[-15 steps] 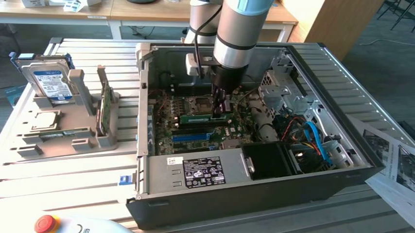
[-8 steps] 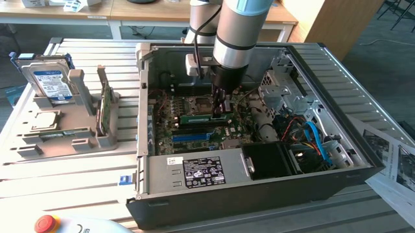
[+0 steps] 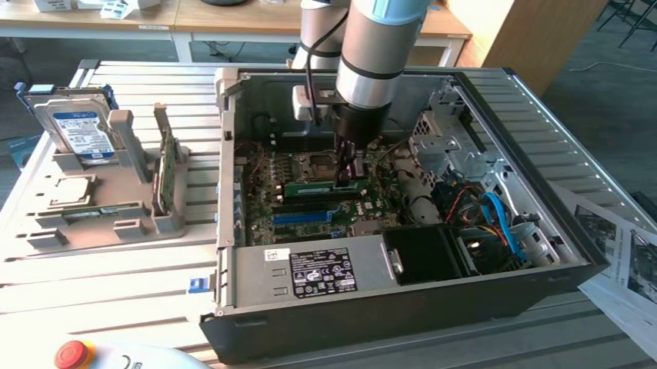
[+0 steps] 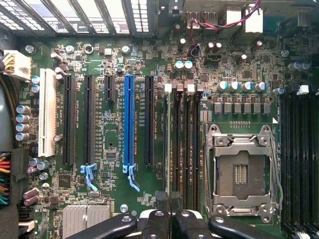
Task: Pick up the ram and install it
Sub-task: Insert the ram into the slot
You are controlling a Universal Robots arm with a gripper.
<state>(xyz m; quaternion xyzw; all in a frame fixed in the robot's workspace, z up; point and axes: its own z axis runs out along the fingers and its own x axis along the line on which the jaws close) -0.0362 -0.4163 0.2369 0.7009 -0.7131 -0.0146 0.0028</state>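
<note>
The ram (image 3: 320, 185) is a thin green stick standing on edge over the black memory slots (image 4: 187, 149) of the motherboard (image 3: 269, 192), inside the open computer case (image 3: 411, 307). My gripper (image 3: 349, 173) reaches down into the case and is shut on the stick's upper edge. In the wrist view the ram (image 4: 169, 144) appears edge-on as a narrow line running away from my gripper (image 4: 169, 219), beside the slots' white clips. I cannot tell whether it is pressed fully into a slot. The CPU socket (image 4: 241, 172) lies just beside these slots.
A silver hard drive (image 3: 77, 131) with a blue label and a broader green card (image 3: 165, 173) stand in a grey holder (image 3: 123, 207) at the exterior view's left. Cables and the power supply (image 3: 318, 273) crowd the case. A red button (image 3: 72, 354) and papers (image 3: 626, 269) lie near the edges.
</note>
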